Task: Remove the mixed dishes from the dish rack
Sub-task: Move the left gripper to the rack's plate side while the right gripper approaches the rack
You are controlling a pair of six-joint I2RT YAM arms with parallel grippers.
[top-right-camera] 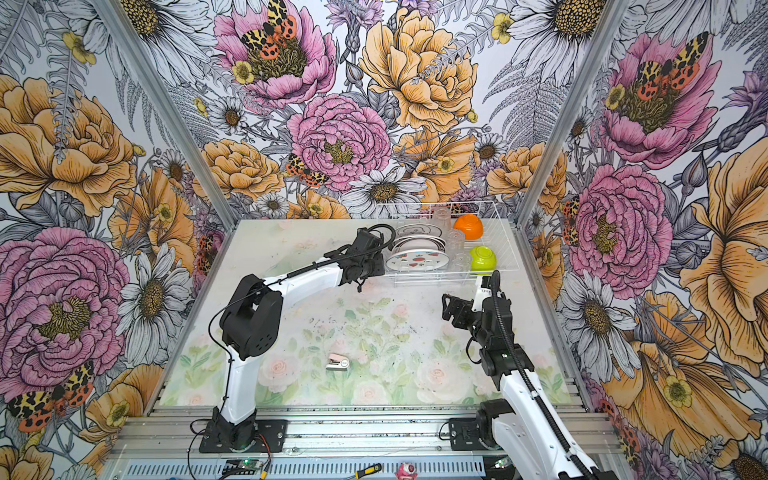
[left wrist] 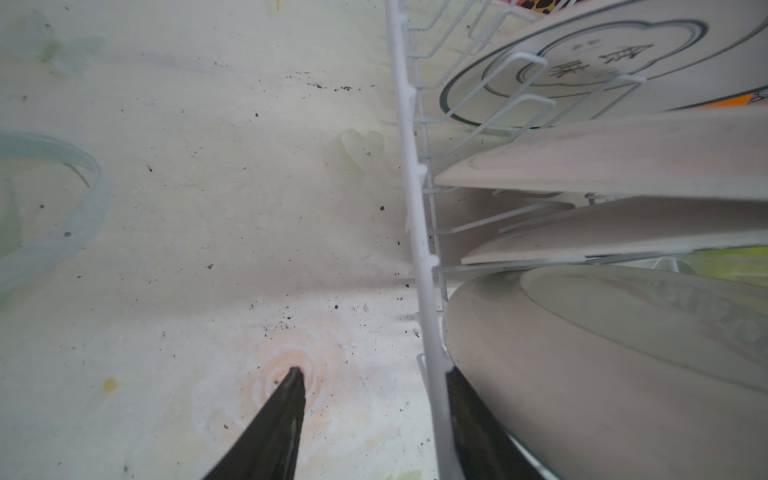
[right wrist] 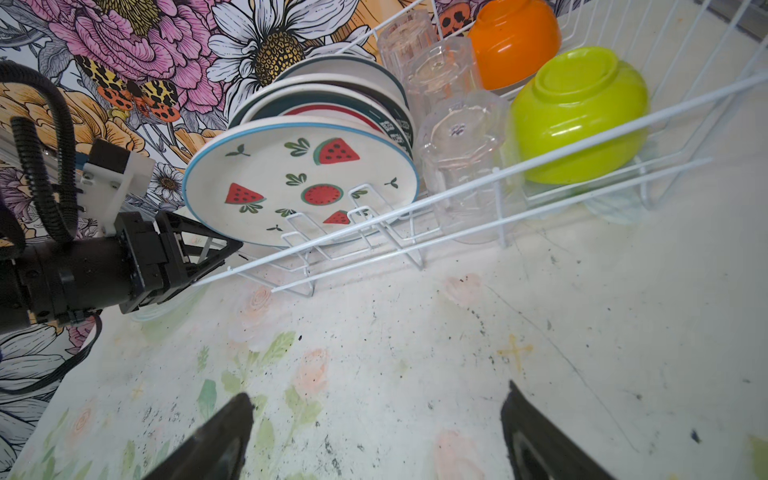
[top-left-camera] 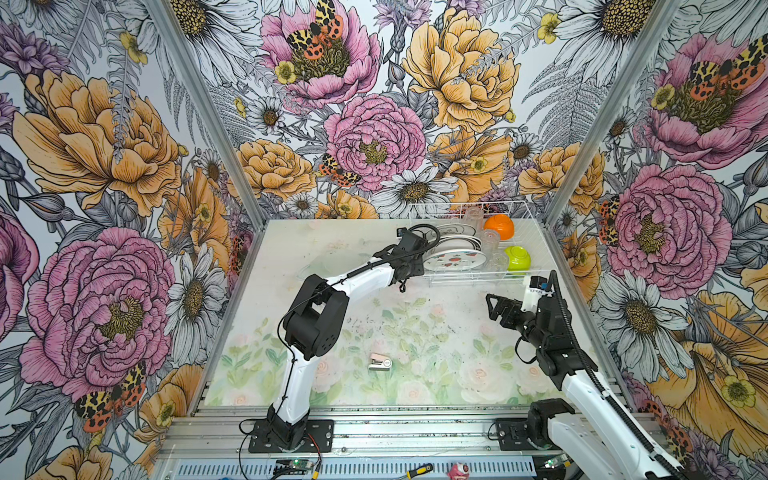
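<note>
The white wire dish rack [top-left-camera: 469,279] [top-right-camera: 436,276] stands at the back right of the table. It holds a watermelon plate [top-left-camera: 455,259] [right wrist: 299,183], three teal-rimmed plates [top-left-camera: 457,232] behind it, three clear tumblers [top-left-camera: 490,239] [right wrist: 461,145], an orange bowl [top-left-camera: 498,226] [right wrist: 515,37] and a lime-green bowl [top-left-camera: 517,259] [right wrist: 577,116]. My left gripper [top-left-camera: 419,267] [left wrist: 373,370] is open at the rack's left end. One finger is outside the end wire [left wrist: 415,187]; the other is inside, against the watermelon plate's underside [left wrist: 602,374]. My right gripper [top-left-camera: 491,308] [right wrist: 378,392] hangs open and empty over the table before the rack.
A small pink-white stapler [top-left-camera: 380,361] lies on the table toward the front middle. A pale round rim [left wrist: 93,174] is printed on the table left of the rack. Flowered walls close in the back and both sides. A screwdriver [top-left-camera: 419,470] rests on the front rail.
</note>
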